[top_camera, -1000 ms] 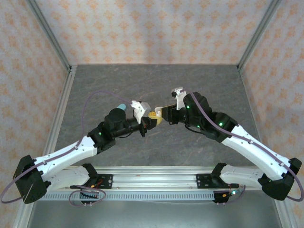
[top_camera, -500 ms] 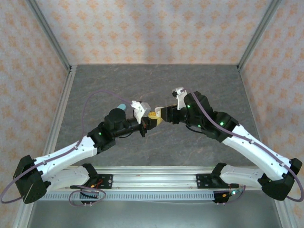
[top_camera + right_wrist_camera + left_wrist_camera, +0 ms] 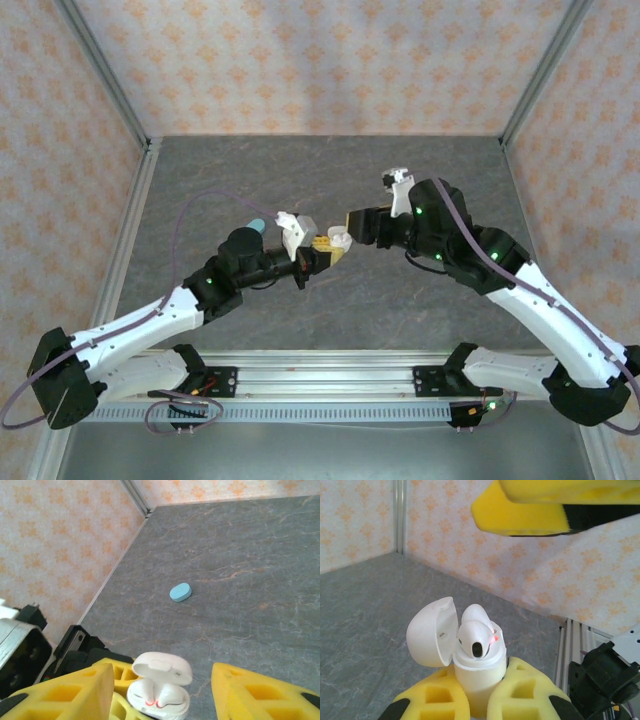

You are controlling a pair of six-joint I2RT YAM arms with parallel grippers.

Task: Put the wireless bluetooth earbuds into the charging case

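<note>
The left hand [image 3: 479, 692] grips the white case [image 3: 479, 672] upright at lower centre, lid open, presenting both seated earbuds [image 3: 476, 641]. The right hand [image 3: 352, 220] hangs beside it, part open and empty. A teal case [image 3: 180, 592] lies mid-frame on the tabletop [image 3: 250, 555].

Table: the one I work on [image 3: 330, 170] is flat and dark grey, with thin pale lines in it like stone.
On it: I see one small blue case [image 3: 180, 592]. It is shaped like a pebble, it is shut, and it lies flat.
Where: it lies a bit left of the middle of the table, away from the walls.
Around it: bare grey table on every side, and nothing touches it.
</note>
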